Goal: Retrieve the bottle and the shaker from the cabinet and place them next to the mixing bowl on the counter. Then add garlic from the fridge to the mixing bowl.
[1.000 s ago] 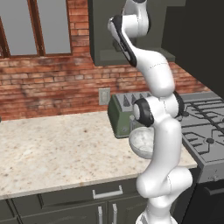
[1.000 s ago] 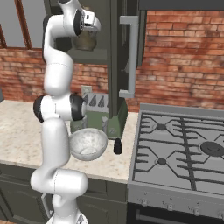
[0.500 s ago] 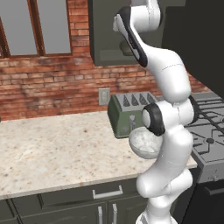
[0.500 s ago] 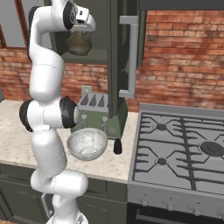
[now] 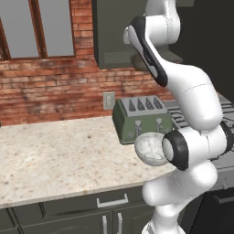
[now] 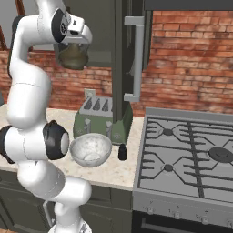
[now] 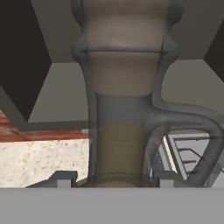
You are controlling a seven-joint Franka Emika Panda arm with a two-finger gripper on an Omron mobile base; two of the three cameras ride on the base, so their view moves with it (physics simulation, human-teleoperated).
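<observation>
High in front of the dark cabinet (image 5: 114, 32), my gripper (image 6: 75, 43) is shut on the neck of the olive-brown bottle (image 6: 73, 58), which hangs upright in the air. In the hand view the bottle (image 7: 120, 131) stands close up, its body at the top and the fingertips (image 7: 63, 179) at either side of its neck. In the left base view the bottle (image 5: 139, 62) peeks out behind the arm. Below, the pale grey mixing bowl (image 6: 91, 149) (image 5: 150, 148) sits on the beige counter (image 5: 55, 155). The small black shaker (image 6: 122, 152) stands just right of the bowl.
A green toaster (image 6: 98, 118) (image 5: 141, 119) stands behind the bowl against the brick wall. The open cabinet door with its grey handle (image 6: 136, 59) hangs right of the bottle. A grey gas hob (image 6: 191, 154) borders the counter on the right. Dark drawer fronts (image 5: 109, 201) run below.
The arm has swung and carried the bottle leftward in the right base view and a little lower, away from the cabinet. The bowl and shaker have stayed put.
</observation>
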